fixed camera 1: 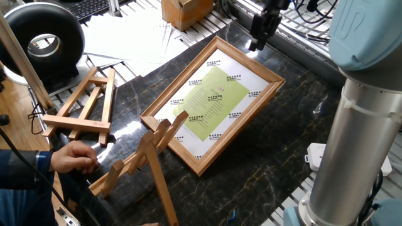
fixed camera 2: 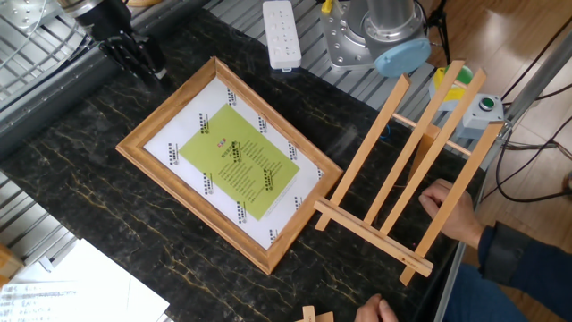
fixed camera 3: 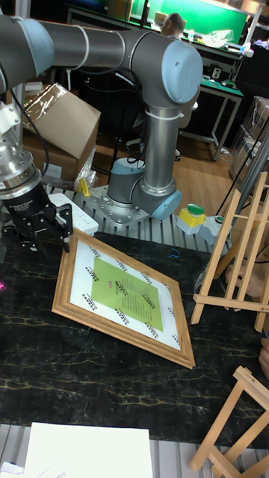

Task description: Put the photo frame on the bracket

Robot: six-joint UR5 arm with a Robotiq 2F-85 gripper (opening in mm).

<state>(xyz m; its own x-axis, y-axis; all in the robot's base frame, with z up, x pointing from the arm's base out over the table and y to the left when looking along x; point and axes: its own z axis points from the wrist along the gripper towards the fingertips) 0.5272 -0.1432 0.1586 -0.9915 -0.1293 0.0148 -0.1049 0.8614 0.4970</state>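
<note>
None of your task is done yet: the bracket (fixed camera 2: 411, 170) stands empty beside the photo frame (fixed camera 2: 231, 161), which lies flat on the desk (fixed camera 2: 107, 206). Your hand (fixed camera 2: 132, 58) hovers released near the frame's far corner.

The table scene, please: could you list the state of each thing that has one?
Frame: flat on the table, not held.
Bracket: upright, empty, steadied by a person's hand.
Small easel: lying flat.
Gripper: over the frame's corner, holding nothing; jaw state unclear.
</note>
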